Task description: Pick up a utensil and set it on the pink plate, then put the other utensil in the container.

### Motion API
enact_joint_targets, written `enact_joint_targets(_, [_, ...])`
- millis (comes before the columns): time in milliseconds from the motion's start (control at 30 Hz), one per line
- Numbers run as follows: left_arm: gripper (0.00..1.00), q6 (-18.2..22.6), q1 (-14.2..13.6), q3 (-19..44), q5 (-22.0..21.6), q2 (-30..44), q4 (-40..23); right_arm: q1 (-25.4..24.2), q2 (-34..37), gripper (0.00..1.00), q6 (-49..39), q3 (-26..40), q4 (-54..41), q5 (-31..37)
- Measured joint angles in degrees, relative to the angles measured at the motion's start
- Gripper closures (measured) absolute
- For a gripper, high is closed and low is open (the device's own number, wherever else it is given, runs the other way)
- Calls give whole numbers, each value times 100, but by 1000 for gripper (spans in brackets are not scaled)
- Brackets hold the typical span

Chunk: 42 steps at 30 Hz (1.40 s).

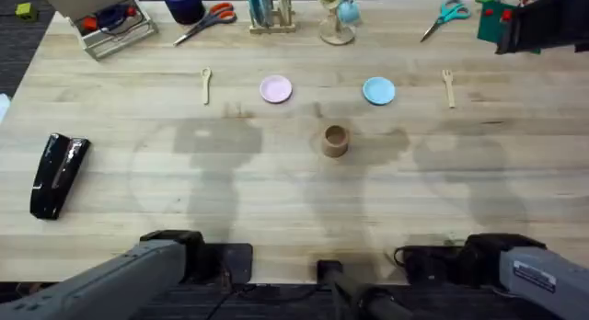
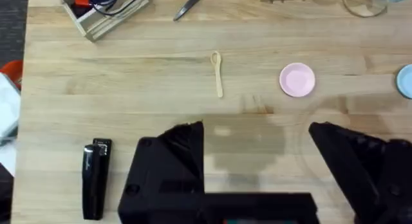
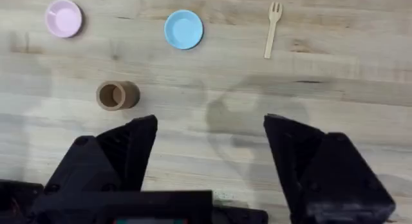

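Note:
The small wooden spoon [image 1: 206, 84] [image 2: 217, 72] lies flat on the table, left of the pink plate [image 1: 276, 89] [image 2: 297, 79] [image 3: 64, 18]. The wooden fork [image 1: 448, 86] [image 3: 272, 28] lies far right, beyond the light-blue plate [image 1: 378, 91] [image 3: 183, 29]. The light-brown wooden cup [image 1: 335, 141] [image 3: 116, 95] stands upright in front of the gap between the plates. My left gripper [image 2: 254, 143] and my right gripper [image 3: 210, 143] are both open and hold nothing, hanging well back from all the objects, near the table's front edge.
A black stapler [image 1: 57, 173] [image 2: 95, 179] lies at the left. Along the far edge stand a wire tray [image 1: 106, 24], red scissors [image 1: 208, 20], a rack [image 1: 270, 12], a glass stand [image 1: 337, 26], teal scissors [image 1: 446, 15] and a green item [image 1: 497, 18].

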Motion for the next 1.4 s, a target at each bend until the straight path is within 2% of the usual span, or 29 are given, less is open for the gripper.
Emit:
enact_joint_targets(167, [8,153,0,8,-120,47,-43,0,0,5,0,2,0,0])
enact_joint_targets(333, [8,301,72,11,-197,421,-92,0,0,5,0,4,0,0])
enact_joint_targets(433, [8,367,358,10,-137,800,30,0,0,5,0,4,0,0])
enact_joint_targets(567, [8,615,873,9,225,1342,158,0,0,5,0,4,-4,0])
enact_joint_targets(733, [8,835,1204,9,431,1979,247,0,0,5,0,4,-13,0])
enact_joint_targets(1100, [30,799,1196,4,680,3442,979,0,0,6,0,4,-13,0])
enact_joint_targets(1400, [7,772,1163,0,839,4249,1422,0,0,6,0,4,-39,0])
